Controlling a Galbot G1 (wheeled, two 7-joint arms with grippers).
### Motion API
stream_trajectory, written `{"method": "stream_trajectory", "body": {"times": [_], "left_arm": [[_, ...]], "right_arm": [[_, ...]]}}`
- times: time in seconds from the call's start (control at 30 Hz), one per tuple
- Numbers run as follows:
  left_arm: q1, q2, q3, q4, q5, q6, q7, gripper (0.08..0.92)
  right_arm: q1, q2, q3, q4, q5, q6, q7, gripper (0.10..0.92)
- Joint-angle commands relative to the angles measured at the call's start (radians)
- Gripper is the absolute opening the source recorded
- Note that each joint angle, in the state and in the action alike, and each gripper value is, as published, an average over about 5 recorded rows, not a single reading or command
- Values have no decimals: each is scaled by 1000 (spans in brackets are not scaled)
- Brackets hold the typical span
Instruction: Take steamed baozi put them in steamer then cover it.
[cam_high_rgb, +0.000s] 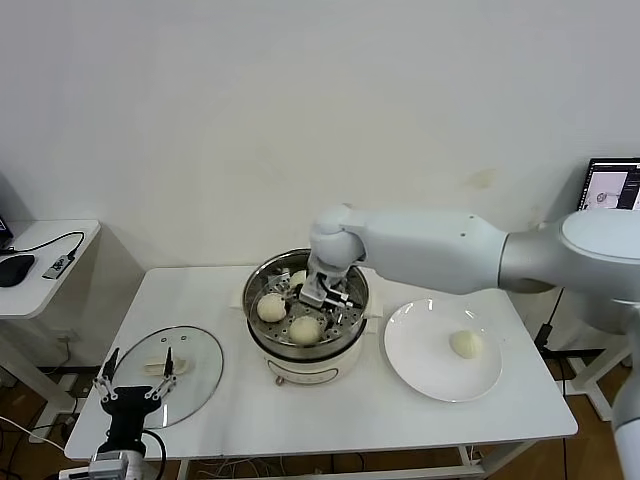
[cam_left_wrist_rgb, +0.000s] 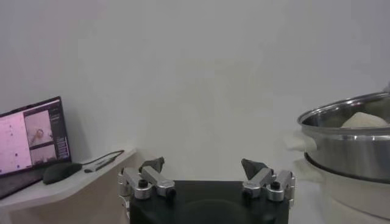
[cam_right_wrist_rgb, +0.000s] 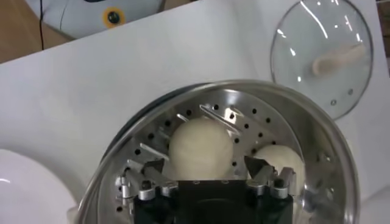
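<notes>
The steel steamer (cam_high_rgb: 262, 277) stands mid-table on its cream base. In the head view three baozi (cam_high_rgb: 271, 307) (cam_high_rgb: 305, 328) lie on its perforated tray. My right gripper (cam_high_rgb: 325, 294) is down inside the pot. Seen from the right wrist, that gripper (cam_right_wrist_rgb: 204, 165) is open, and a baozi (cam_right_wrist_rgb: 201, 148) rests on the tray between its spread fingers without touching them. A second baozi (cam_right_wrist_rgb: 277, 159) lies beside it. One more baozi (cam_high_rgb: 466, 344) sits on the white plate (cam_high_rgb: 420, 362). The glass cover (cam_high_rgb: 195, 372) lies flat on the table's left side. My left gripper (cam_high_rgb: 140, 385) is parked open near it.
A small side table (cam_high_rgb: 50, 275) with a mouse and cable stands to the left. A screen (cam_high_rgb: 612, 185) is at the far right. From the left wrist, my left gripper (cam_left_wrist_rgb: 203, 165) faces the wall, with the steamer (cam_left_wrist_rgb: 347, 143) off to one side.
</notes>
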Motion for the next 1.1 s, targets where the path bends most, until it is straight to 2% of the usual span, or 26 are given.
{"method": "stream_trajectory", "body": {"times": [0.03,0.23,0.47,0.73,1.1], "left_arm": [[0,5,-4,-1,-5,2,0,823],[-6,22,-10,1,-16,3,0,823],[-16,31,8,5,-14,3,1,823],[-14,36,12,2,-14,3,2,823],[-2,25,11,5,0,1,1,823]], "right_arm": [[47,-72,29,12,66,-162,27,822],[91,-246,67,80,233,-486,6,823],[101,-475,56,194,257,-658,-18,823],[-62,-685,140,203,98,-618,-45,823],[-417,-759,409,82,-145,-479,-45,823]]}}
